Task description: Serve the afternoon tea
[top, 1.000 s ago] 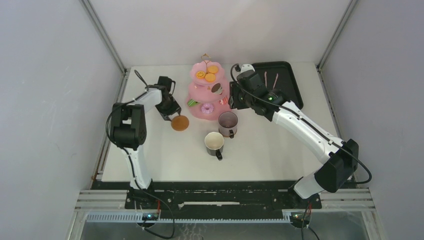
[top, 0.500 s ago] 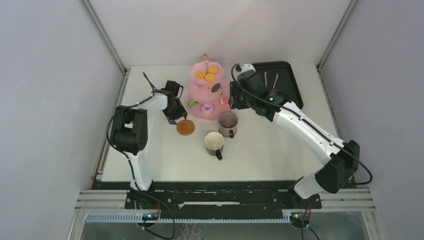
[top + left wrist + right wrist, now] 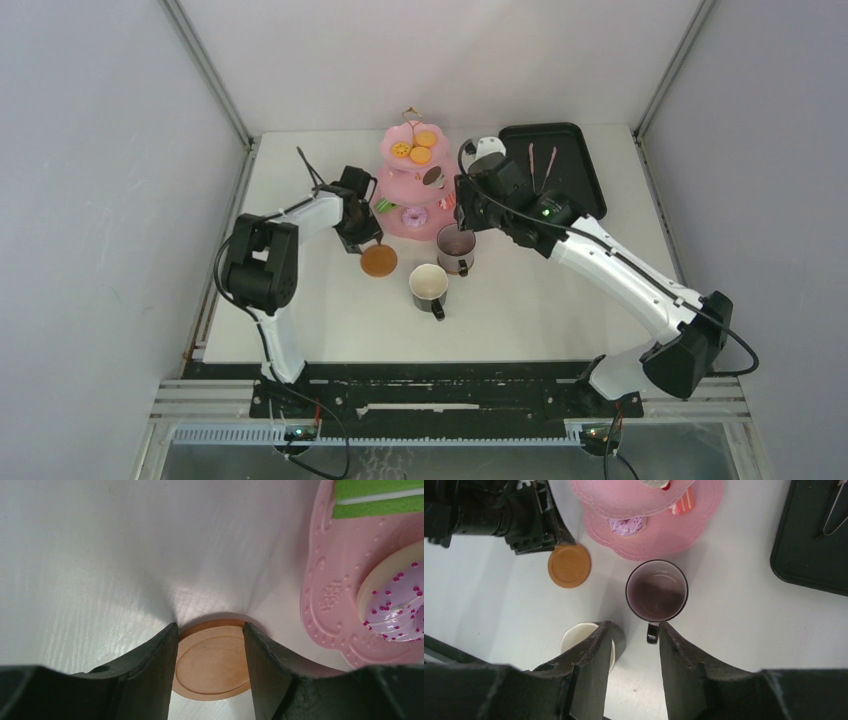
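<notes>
At seven o'clock of the cake stand [image 3: 415,192], the left claw [image 3: 210,627] pinches a coaster [image 3: 212,666] on the surface [image 3: 75,555]; the right claw [image 3: 635,625] hangs spread above a mug [image 3: 656,591]

Matt wooden coaster [image 3: 212,667], glossy plastic stand [image 3: 330,595]

A black rectangular tray [image 3: 578,185] was set at the far right corner of a white table top [image 3: 540,300]. Thin metal tongs [image 3: 532,160] were laid inside it, legs spread toward the far edge.
</notes>
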You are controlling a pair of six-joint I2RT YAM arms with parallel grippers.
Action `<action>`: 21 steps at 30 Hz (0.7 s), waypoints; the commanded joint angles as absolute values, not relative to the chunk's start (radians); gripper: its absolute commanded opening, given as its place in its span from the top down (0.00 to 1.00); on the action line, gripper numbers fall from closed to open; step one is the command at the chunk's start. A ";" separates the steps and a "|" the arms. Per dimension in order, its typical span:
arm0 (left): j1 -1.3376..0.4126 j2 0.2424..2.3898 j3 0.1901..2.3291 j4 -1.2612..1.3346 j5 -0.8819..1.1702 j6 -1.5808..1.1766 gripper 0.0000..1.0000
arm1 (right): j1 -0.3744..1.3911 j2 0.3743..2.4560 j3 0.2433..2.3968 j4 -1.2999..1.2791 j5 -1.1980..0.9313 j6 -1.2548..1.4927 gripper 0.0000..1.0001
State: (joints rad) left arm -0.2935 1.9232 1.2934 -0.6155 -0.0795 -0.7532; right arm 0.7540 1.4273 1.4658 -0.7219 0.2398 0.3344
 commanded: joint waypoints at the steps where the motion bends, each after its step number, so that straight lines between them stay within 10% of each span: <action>1: -0.315 1.952 1.252 -0.647 -0.053 -0.787 0.44 | 0.823 1.365 1.445 -0.752 0.299 0.319 0.53; 21: -0.351 1.960 1.304 -0.626 -0.077 -0.850 0.43 | 1.140 1.290 1.237 -0.811 0.369 0.478 0.52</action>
State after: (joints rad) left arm -0.3386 1.9320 1.3064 -0.6147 -0.0757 -0.8066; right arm 1.1015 1.3174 1.2472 -0.8333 0.3431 0.4282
